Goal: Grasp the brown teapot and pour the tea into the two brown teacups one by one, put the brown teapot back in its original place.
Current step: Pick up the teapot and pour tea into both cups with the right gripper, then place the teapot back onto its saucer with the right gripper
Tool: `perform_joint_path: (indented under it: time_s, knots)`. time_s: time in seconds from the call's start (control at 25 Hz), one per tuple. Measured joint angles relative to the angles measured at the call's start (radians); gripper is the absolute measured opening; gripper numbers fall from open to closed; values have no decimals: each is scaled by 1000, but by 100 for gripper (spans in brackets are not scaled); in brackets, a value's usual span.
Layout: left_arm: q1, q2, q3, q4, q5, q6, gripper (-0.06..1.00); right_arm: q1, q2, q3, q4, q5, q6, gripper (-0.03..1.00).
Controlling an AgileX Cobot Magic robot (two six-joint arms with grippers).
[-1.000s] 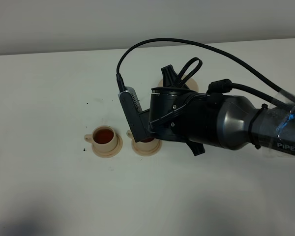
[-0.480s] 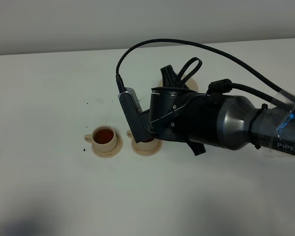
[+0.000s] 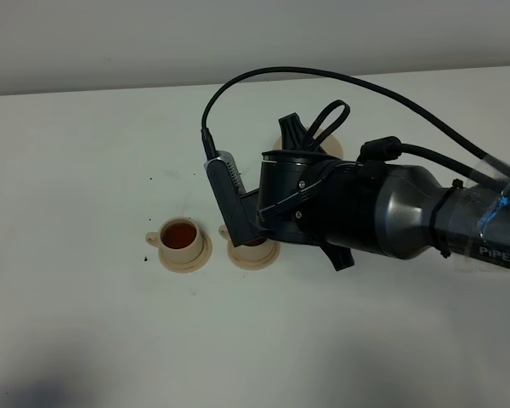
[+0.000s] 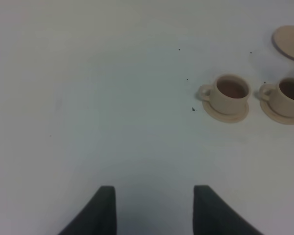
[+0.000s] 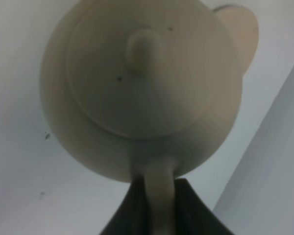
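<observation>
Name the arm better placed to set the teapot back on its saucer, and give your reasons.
Right. Its gripper is shut on the brown teapot's handle, above the second teacup, with the bare saucer just behind that arm. The left gripper hangs open and empty, away from the cups.

Two teacups sit side by side on saucers: the left teacup (image 3: 180, 235), the right teacup (image 4: 290, 94) beneath the right arm (image 3: 382, 208). The larger saucer (image 4: 290, 42) lies farther right.
</observation>
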Motion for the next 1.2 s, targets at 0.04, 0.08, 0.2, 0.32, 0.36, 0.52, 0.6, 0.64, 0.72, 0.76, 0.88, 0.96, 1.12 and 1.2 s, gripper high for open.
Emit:
perform_joint_path:
  time_s: [0.04, 0.08, 0.2, 0.32, 0.36, 0.52, 0.6, 0.64, 0.72, 0.76, 0.88, 0.96, 1.12, 1.2]
  knots:
    - [0, 0, 0, 0, 0, 0, 41, 0, 0, 0, 5, 1, 11, 12]
    - [0, 0, 0, 0, 0, 0, 41, 0, 0, 0, 10, 1, 26, 12]
    - [0, 0, 0, 0, 0, 0, 41, 0, 0, 0, 12, 2, 81, 12]
    - [0, 0, 0, 0, 0, 0, 41, 0, 0, 0, 16, 13, 141, 12]
    - [0, 0, 0, 0, 0, 0, 41, 0, 0, 0, 20, 19, 157, 12]
    - [0, 0, 0, 0, 0, 0, 41, 0, 0, 0, 56, 43, 181, 12]
    - [0, 0, 0, 0, 0, 0, 41, 0, 0, 0, 75, 46, 185, 12]
    - [0, 0, 0, 0, 0, 0, 41, 0, 0, 0, 85, 46, 191, 12]
    - [0, 0, 0, 0, 0, 0, 41, 0, 0, 0, 101, 47, 214, 12]
    - [0, 0, 0, 0, 0, 0, 41, 0, 0, 0, 109, 48, 233, 12]
    - [0, 0, 0, 0, 0, 0, 41, 0, 0, 0, 123, 48, 324, 12]
    - [0, 0, 0, 0, 0, 0, 41, 0, -2, 0, 123, 49, 390, 12]
    - [0, 0, 0, 0, 0, 0, 41, -2, -29, 0, 128, 74, 476, 12]
    - [0, 0, 0, 0, 0, 0, 41, -12, -49, 0, 146, 82, 507, 12]
